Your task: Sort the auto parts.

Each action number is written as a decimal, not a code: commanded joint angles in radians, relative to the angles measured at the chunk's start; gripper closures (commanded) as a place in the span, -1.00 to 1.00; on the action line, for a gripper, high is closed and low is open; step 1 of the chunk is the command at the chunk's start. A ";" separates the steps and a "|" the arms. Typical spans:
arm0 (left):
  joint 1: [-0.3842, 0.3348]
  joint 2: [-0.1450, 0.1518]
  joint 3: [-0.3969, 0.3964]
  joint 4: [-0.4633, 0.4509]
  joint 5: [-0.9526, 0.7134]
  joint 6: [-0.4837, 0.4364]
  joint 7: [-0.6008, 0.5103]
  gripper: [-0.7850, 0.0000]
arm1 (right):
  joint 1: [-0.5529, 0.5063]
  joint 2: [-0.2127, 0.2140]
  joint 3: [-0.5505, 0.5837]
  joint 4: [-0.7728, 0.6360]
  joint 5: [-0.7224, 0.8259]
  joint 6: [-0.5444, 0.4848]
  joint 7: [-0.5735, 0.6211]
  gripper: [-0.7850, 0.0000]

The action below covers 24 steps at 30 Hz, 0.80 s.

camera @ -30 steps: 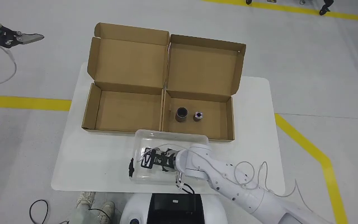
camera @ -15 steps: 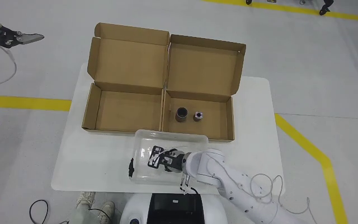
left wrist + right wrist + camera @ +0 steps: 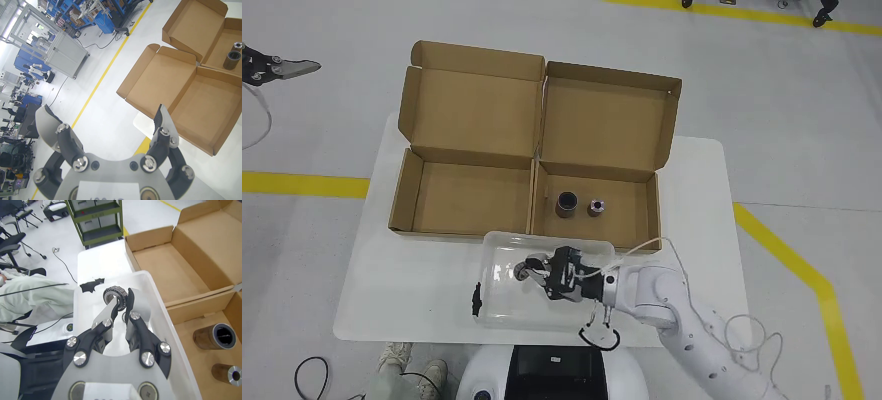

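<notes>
**A:** From above, where is the part?

**B:** The bearing [image 3: 531,270] sits in the right pincer [image 3: 542,272], inside the outline of the clear bin [image 3: 542,236] at the near edge of the surface [image 3: 692,200]. Beyond the bin stand the left box [image 3: 467,200] and the right box [image 3: 627,222], side by side with their lids folded back, so an arm can come in from above.

**A:** And the right box has stock in it?

**B:** Yes, a dark sleeve [image 3: 565,205] and a small cylinder [image 3: 595,207], upright and just beside each other. I judge that like goes with like, so a ring-shaped bearing probably belongs in the left box.

**A:** What does the left wrist view show?

**B:** The left pincer [image 3: 104,113] is spread wide with nothing between its fingers. It hangs off to the side over the floor and looks back at the boxes. I take it to be parked there to leave the bin free for the other arm.

**A:** And the right wrist view?

**B:** The right pincer [image 3: 122,302] is closed to a narrow gap on the bearing. One finger goes through the bore and the other presses on the roller rim. Pinching the ring's wall like that keeps a round part from rolling out. The bearing is tipped on edge over the bin floor, near a scrap of black tape [image 3: 91,285] on the bin's far end.

**A:** Is it lifted clear?

**B:** Yes, it is clear of the bin floor. The bin wall lies between it and the boxes, so it needs height to cross.
</notes>
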 commanded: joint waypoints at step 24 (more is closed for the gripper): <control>0.000 0.000 0.000 0.000 0.000 0.000 0.000 -1.00 | 0.162 -0.014 0.025 -0.069 0.205 -0.116 -0.197 1.00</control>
